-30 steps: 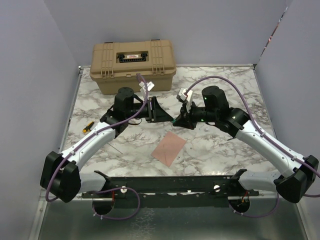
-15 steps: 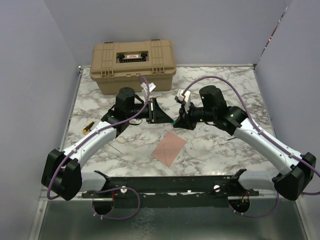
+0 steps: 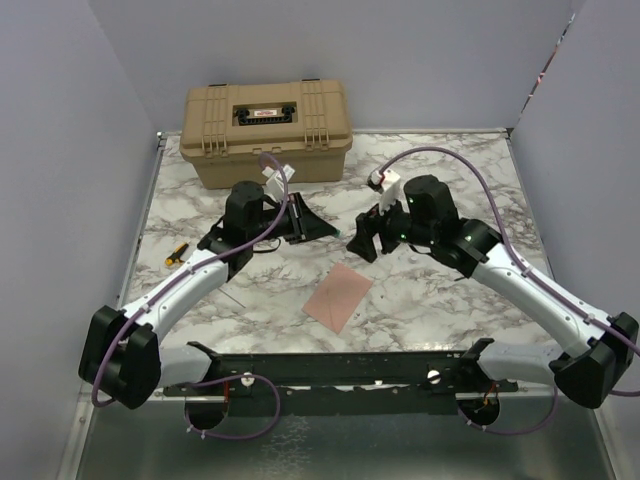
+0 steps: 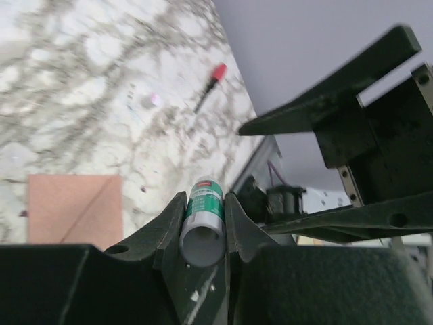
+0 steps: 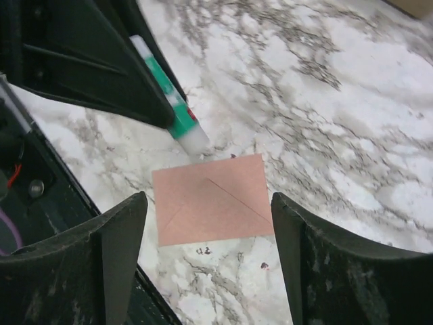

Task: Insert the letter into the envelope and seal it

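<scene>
The pinkish-brown envelope (image 3: 338, 295) lies flat on the marble table with its flap folded down; it also shows in the right wrist view (image 5: 210, 200) and the left wrist view (image 4: 71, 210). The letter is out of view. My left gripper (image 3: 318, 224) hovers above the table behind the envelope, shut on a green-and-white glue stick (image 4: 203, 217). The stick's white end (image 5: 193, 139) points down toward the envelope's far edge. My right gripper (image 3: 365, 240) stands open and empty above the envelope (image 5: 208, 198), a little right of the left gripper.
A tan plastic toolbox (image 3: 265, 130) stands at the back of the table. A small screwdriver (image 3: 176, 253) lies near the left edge; another, with a red handle, is seen in the left wrist view (image 4: 215, 74). Grey walls close in both sides.
My right gripper was shut at the tip of the left gripper; it has opened wide and pulled back to the right. The left gripper has tilted slightly with the glue stick.
</scene>
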`<control>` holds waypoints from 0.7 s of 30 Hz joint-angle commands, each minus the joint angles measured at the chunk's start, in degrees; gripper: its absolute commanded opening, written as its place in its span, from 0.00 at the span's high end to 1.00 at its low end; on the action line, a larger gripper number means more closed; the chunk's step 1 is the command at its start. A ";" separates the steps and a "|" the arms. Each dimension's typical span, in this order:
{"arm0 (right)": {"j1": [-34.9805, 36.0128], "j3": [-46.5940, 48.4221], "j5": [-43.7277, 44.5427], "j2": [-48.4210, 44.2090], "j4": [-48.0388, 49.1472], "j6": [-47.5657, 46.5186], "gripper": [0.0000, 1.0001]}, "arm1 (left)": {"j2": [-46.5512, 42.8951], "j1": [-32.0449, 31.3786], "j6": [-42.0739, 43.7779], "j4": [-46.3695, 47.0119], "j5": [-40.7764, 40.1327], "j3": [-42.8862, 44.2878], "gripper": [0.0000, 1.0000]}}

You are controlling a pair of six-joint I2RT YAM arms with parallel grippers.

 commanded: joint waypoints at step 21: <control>-17.65 -5.29 32.56 24.26 -9.83 30.88 0.39 | -3.55 1.03 1.96 0.21 -18.82 -6.13 1.00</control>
